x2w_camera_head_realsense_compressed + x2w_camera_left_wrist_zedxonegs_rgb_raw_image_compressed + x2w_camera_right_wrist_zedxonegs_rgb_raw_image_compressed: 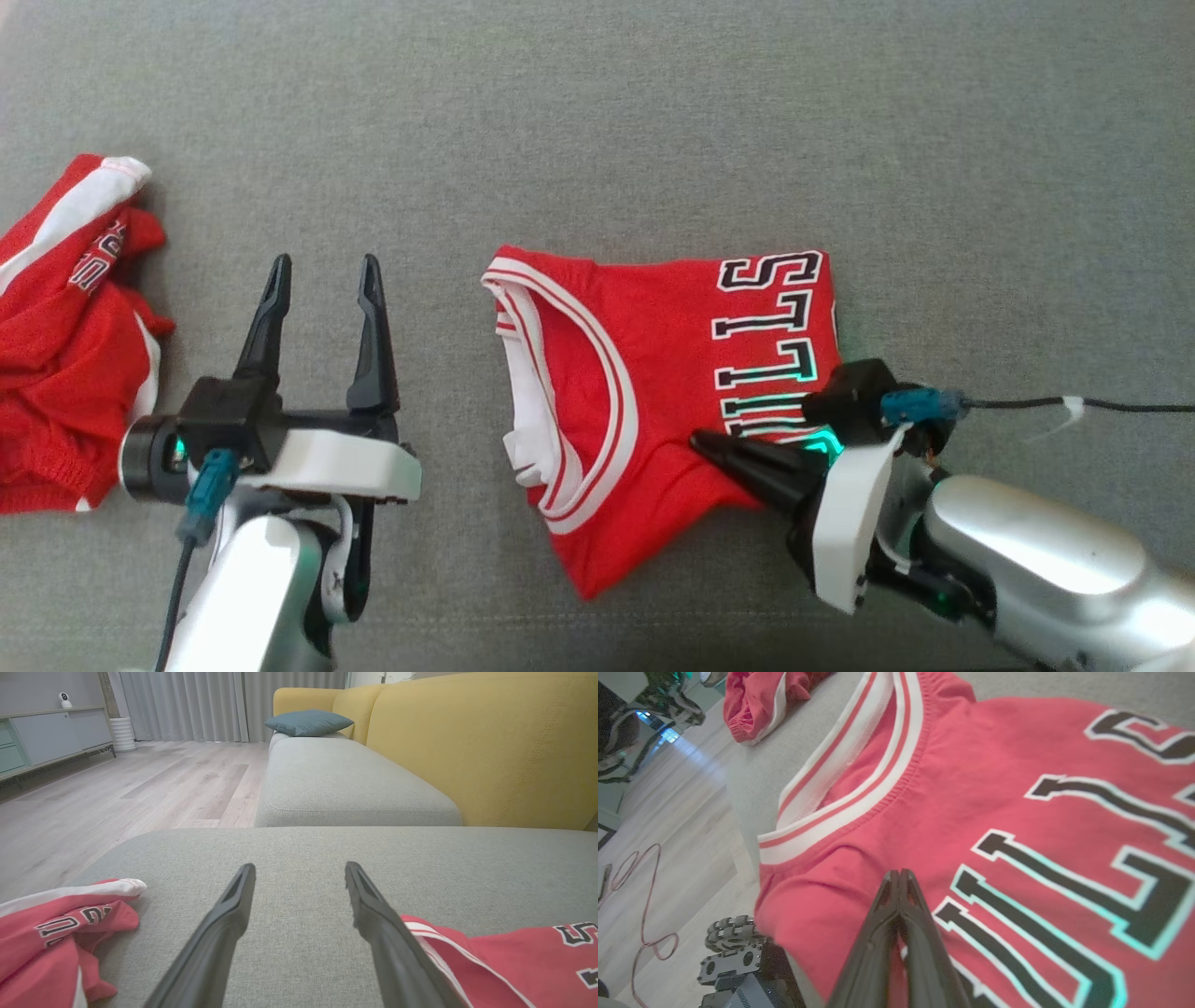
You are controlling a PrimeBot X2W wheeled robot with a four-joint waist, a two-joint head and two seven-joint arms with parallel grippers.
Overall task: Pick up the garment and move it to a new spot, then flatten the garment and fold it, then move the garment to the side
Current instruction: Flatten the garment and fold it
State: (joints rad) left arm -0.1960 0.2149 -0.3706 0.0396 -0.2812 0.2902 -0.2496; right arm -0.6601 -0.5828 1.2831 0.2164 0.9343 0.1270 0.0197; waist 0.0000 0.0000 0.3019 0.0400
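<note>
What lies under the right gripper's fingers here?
The folded red jersey, beside its black lettering; the right gripper is shut above it. The grey cushion beneath is covered there, and contact cannot be confirmed.

Red garment (653, 373) with white-striped trim, black white-edged letters, grey cushion (597, 121)

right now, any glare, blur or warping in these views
Head view: flat even light, green glow by the right gripper tints the jersey letters. Left wrist view: wide-angle bows the sofa edges. Right wrist view: tilted, soft at close range, cyan fringe on the letters.
</note>
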